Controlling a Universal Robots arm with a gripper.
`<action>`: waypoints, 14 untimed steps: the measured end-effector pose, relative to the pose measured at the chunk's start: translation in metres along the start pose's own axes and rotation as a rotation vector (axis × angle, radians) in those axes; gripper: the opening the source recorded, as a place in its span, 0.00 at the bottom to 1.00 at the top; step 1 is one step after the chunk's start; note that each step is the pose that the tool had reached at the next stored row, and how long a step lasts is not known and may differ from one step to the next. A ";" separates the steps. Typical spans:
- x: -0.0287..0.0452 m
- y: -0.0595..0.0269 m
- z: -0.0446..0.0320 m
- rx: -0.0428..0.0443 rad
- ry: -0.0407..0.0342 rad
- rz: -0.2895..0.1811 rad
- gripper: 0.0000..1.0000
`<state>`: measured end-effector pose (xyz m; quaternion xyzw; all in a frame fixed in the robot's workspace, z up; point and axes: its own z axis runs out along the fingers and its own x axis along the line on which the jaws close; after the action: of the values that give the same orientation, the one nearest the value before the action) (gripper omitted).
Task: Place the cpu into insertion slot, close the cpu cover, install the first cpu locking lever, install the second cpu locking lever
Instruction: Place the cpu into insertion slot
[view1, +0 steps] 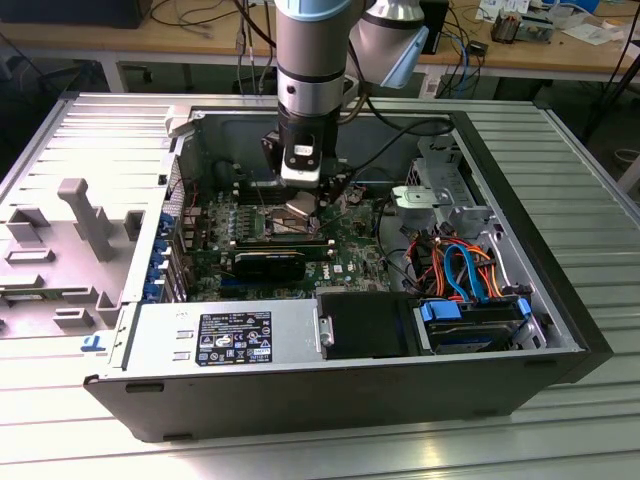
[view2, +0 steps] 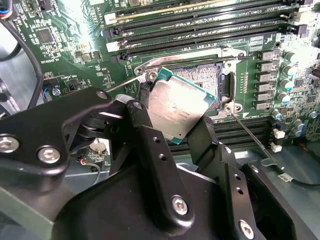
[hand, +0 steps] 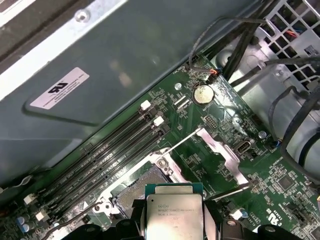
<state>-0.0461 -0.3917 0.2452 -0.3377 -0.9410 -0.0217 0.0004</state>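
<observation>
The pincer (view2: 172, 125) is clamped on the cpu (view2: 180, 105) by two opposite edges. It holds the chip tilted just above the insertion slot (view2: 202, 77), whose recess lies uncovered. The cpu cover (hand: 220, 150) is swung clear beside the slot, and the memory slots (view2: 200, 25) run close along the slot's rim.

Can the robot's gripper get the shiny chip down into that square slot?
Probably yes. The gripper holds the cpu right above the insertion slot, the cpu cover is swung open, and nothing seems to lie across the slot.
</observation>
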 end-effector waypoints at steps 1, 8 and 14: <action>0.0000 0.0000 0.0001 -0.0002 -0.0003 0.008 0.55; 0.0000 0.0000 0.0004 -0.0012 -0.0030 0.074 0.55; 0.0000 0.0000 0.0005 -0.0020 -0.0054 0.131 0.55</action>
<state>-0.0461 -0.3917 0.2447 -0.3987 -0.9168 -0.0216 -0.0010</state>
